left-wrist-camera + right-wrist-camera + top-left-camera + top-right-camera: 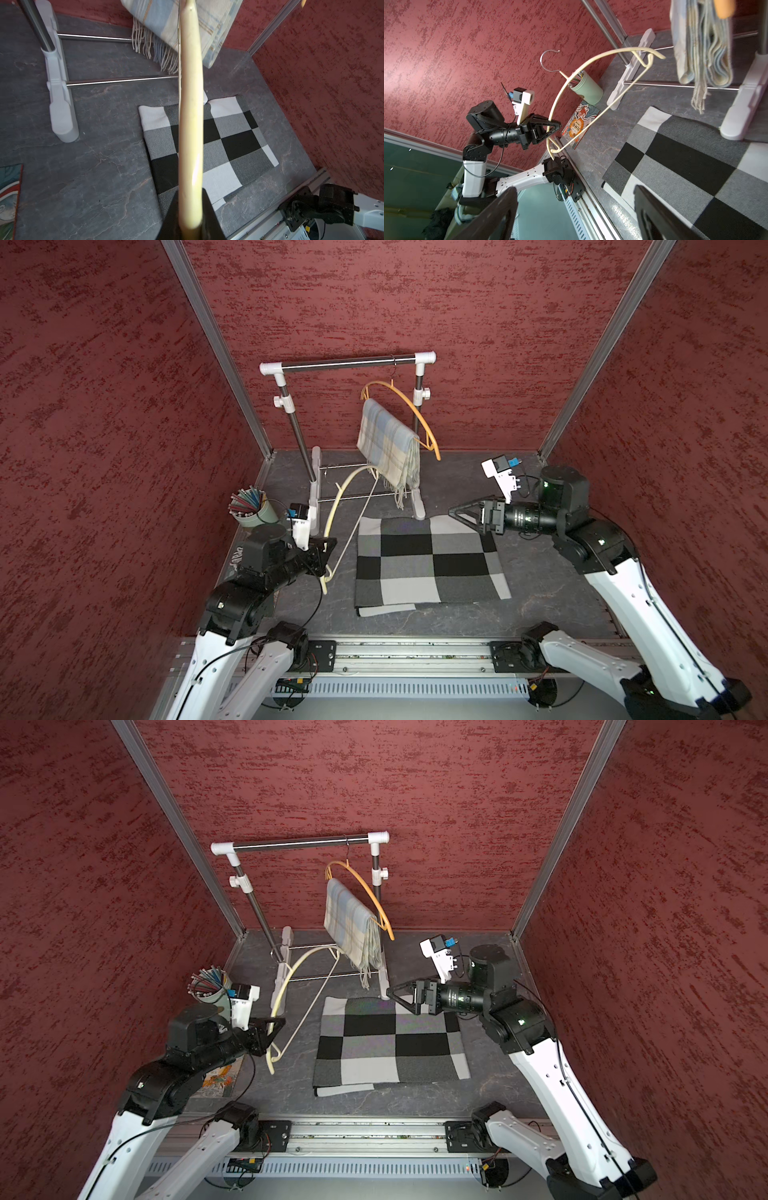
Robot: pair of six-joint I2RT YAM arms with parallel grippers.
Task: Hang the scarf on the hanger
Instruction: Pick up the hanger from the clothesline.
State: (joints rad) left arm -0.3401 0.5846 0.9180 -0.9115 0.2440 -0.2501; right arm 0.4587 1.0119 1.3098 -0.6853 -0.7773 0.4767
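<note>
A black, grey and white checked scarf (428, 564) (390, 1040) lies folded flat on the dark table. My left gripper (328, 549) (190, 193) is shut on the lower end of a cream hanger (331, 519) (190, 104), holding it tilted above the table to the left of the scarf. In the right wrist view the cream hanger (558, 96) shows its metal hook pointing away from the rack. My right gripper (453, 512) (574, 189) hovers open and empty over the scarf's far right corner.
A clothes rack (349, 363) stands at the back with an orange hanger (419, 414) carrying a pale plaid fringed scarf (386, 439). Its white feet reach the checked scarf's far edge. A green cup of pens (257, 510) and a book (579, 124) sit at the left.
</note>
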